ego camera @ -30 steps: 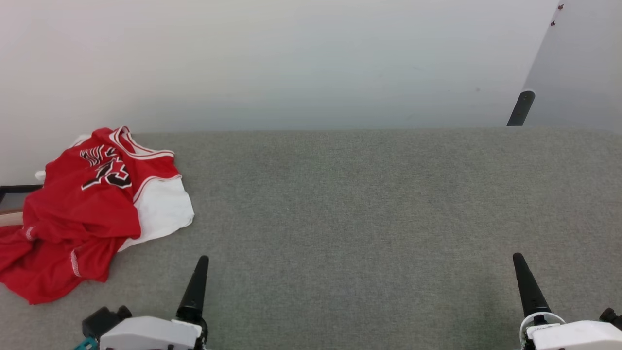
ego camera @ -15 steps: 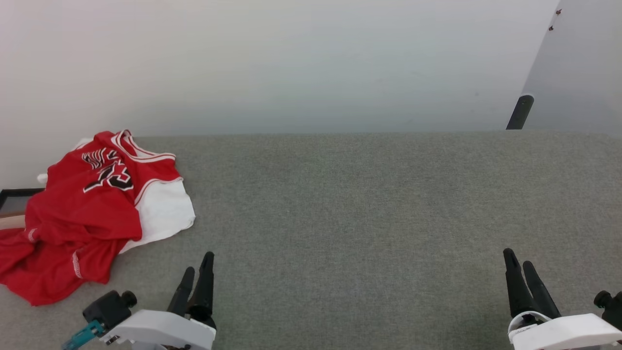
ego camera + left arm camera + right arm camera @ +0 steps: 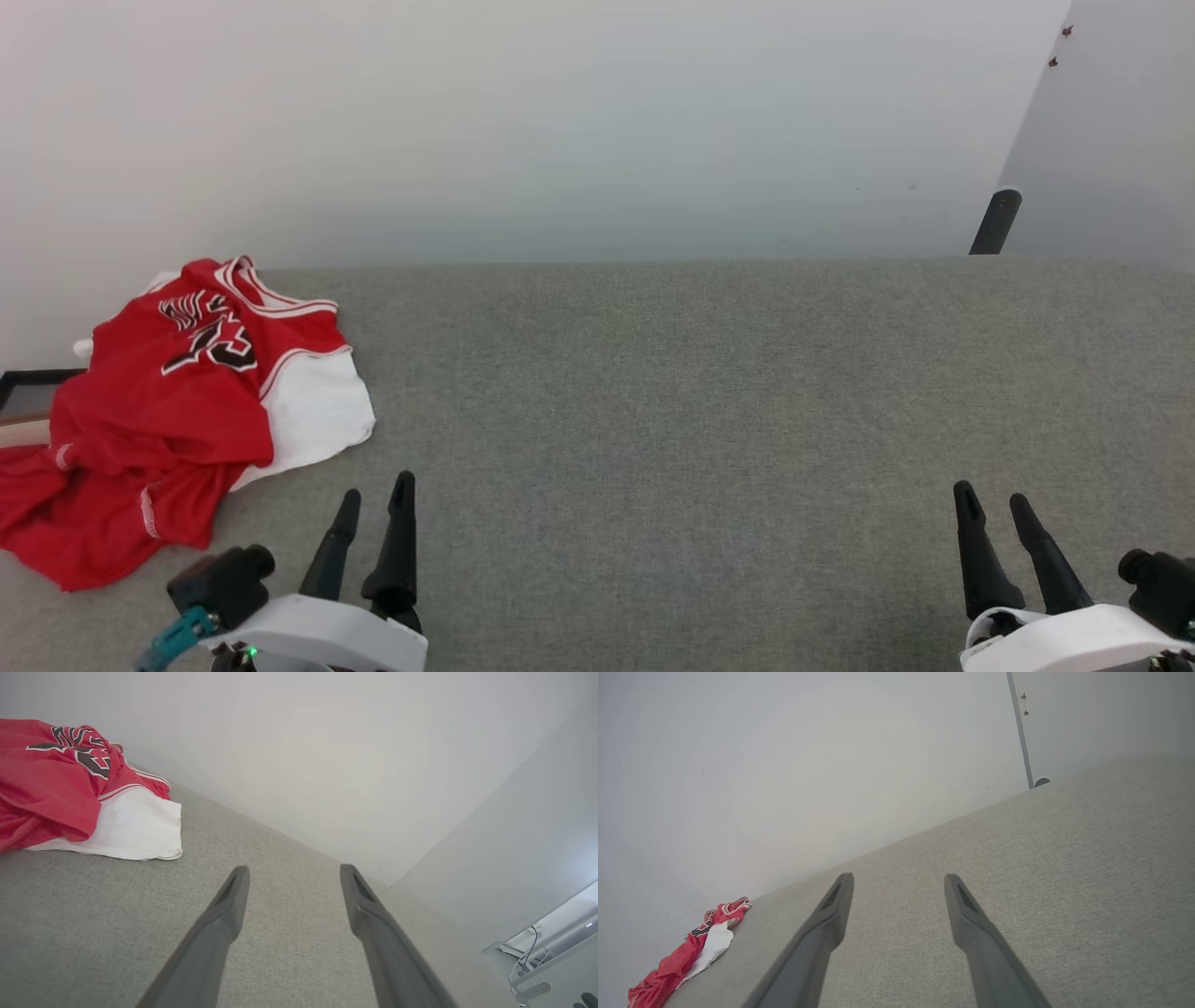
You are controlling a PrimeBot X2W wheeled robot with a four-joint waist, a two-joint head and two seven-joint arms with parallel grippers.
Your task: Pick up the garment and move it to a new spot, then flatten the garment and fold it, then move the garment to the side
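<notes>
1. garment (image 3: 177,411): red jersey with a white side panel and black white-outlined lettering, lying crumpled at the far left of the grey fabric surface (image 3: 672,401), top end close to the white wall (image 3: 560,121), lower red part running off the head view's left edge
2. left gripper (image 3: 376,486): low at the near left, fingers spread apart with nothing between them, tips pointing toward the wall; the garment is near it, up and to its left, not touching
3. left wrist view: the white panel is the part nearest the fingers, bare grey cloth between them
4. right gripper (image 3: 990,493): low at the near right, fingers spread, empty, well apart from the garment
5. right wrist view: garment small at lower left, by the wall
6. dark post (image 3: 994,222) at the far right against the wall; dark-framed thing (image 3: 28,381) behind the garment at the left edge, can't tell what it is
</notes>
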